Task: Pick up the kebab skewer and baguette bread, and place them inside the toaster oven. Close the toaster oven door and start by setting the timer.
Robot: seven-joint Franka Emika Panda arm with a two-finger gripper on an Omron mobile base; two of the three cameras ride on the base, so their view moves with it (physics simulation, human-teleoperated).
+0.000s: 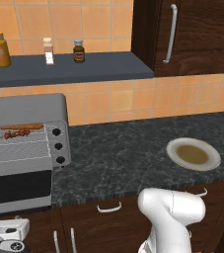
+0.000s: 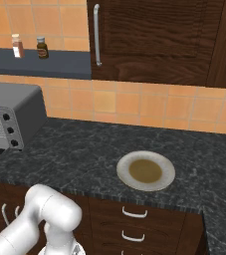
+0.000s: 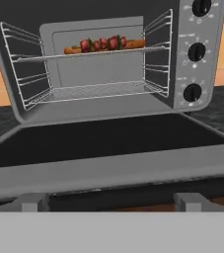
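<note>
The toaster oven (image 3: 195, 94) stands open at the counter's left end (image 1: 29, 111). Its dark glass door (image 3: 108, 141) lies folded down flat toward me. On the upper wire rack rests the kebab skewer (image 3: 103, 43) with red chunks, and the orange-brown baguette bread (image 3: 135, 44) lies along and just behind it. Both also show inside the oven, skewer (image 1: 16, 133) in front of baguette (image 1: 22, 127). Three black knobs (image 3: 196, 52) run down the right panel. My gripper (image 3: 112, 202) is open and empty, low in front of the door's front edge.
A white plate (image 1: 193, 154) with a brown centre sits on the dark stone counter to the right (image 2: 145, 171). A grey shelf (image 1: 98, 66) above the oven carries spice jars. Dark wood cabinets hang above, and drawers with white handles sit below.
</note>
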